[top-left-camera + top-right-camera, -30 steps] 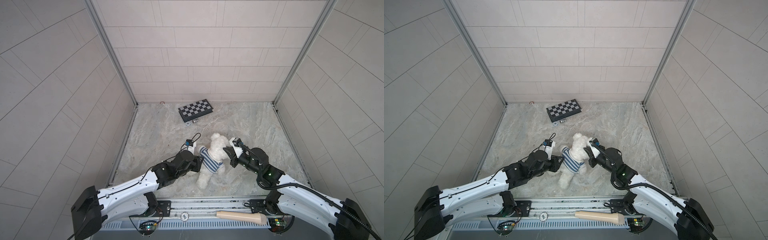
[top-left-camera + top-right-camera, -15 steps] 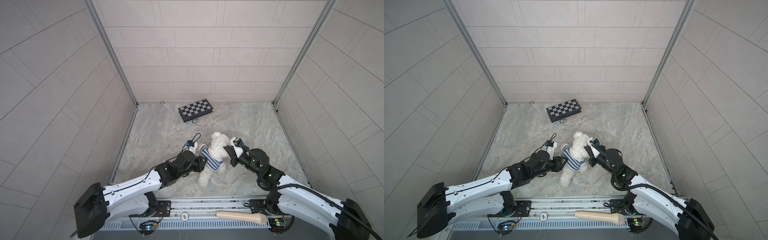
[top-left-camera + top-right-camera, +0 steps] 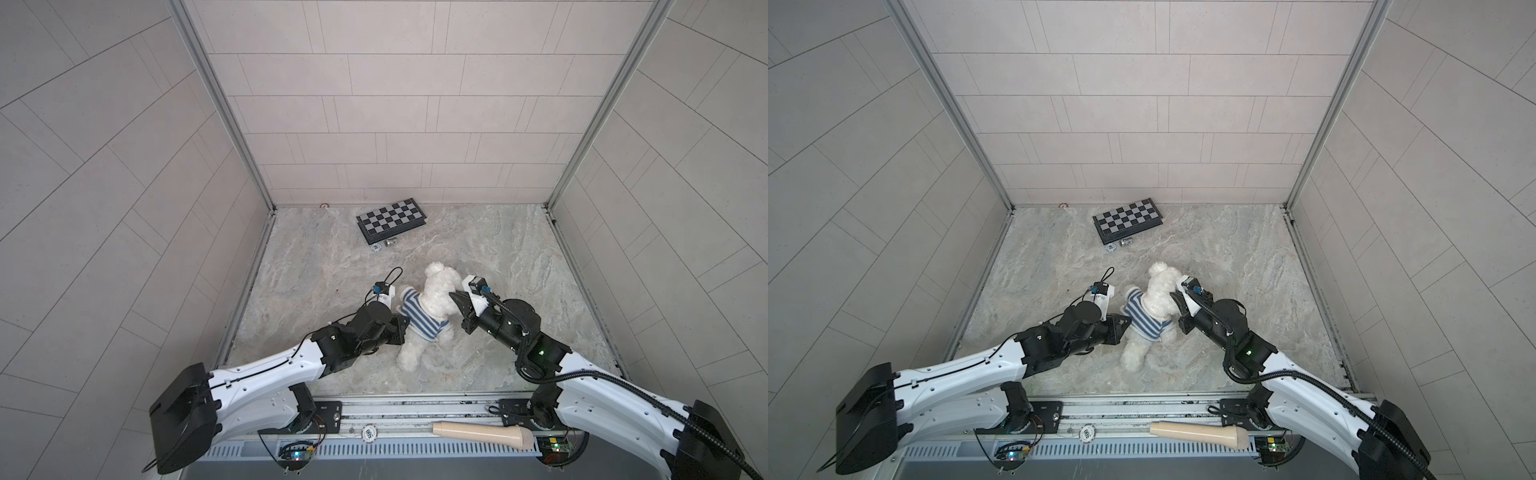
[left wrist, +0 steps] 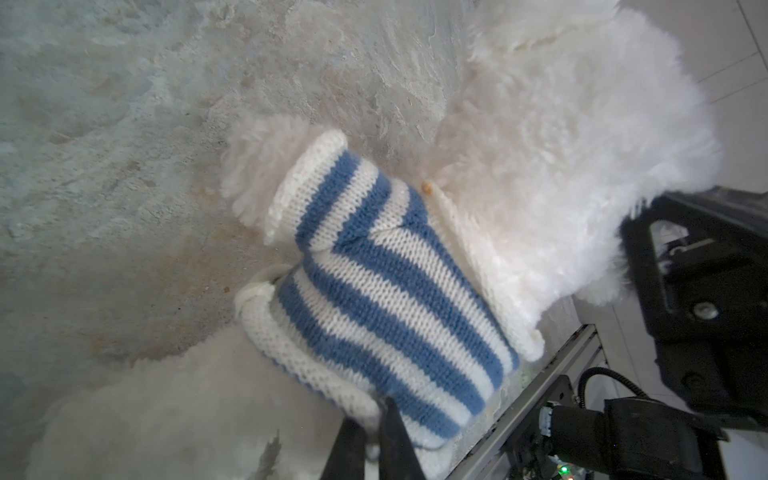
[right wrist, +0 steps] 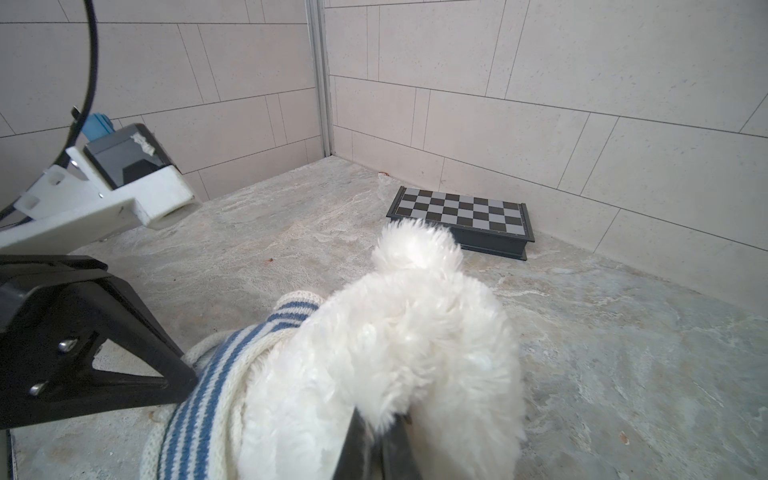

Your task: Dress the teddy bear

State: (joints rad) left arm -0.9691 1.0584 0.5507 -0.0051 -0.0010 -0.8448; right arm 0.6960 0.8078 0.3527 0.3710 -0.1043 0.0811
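On my marbled bench (image 3: 332, 266), left fingers (image 4: 386, 424) pinch the blue-striped knitted shirt (image 4: 374, 299); right fingers (image 5: 388, 449) clamp the fluffy white teddy bear (image 5: 395, 353).

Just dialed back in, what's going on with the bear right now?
Both arms are dressing the teddy bear, which lies on the tabletop. The striped shirt is over its torso, with one paw poking out of a sleeve. The left tool is pinched shut on the shirt's bottom hem; the right tool is shut on fur at the bear's other side. That shoulder looks not yet covered.
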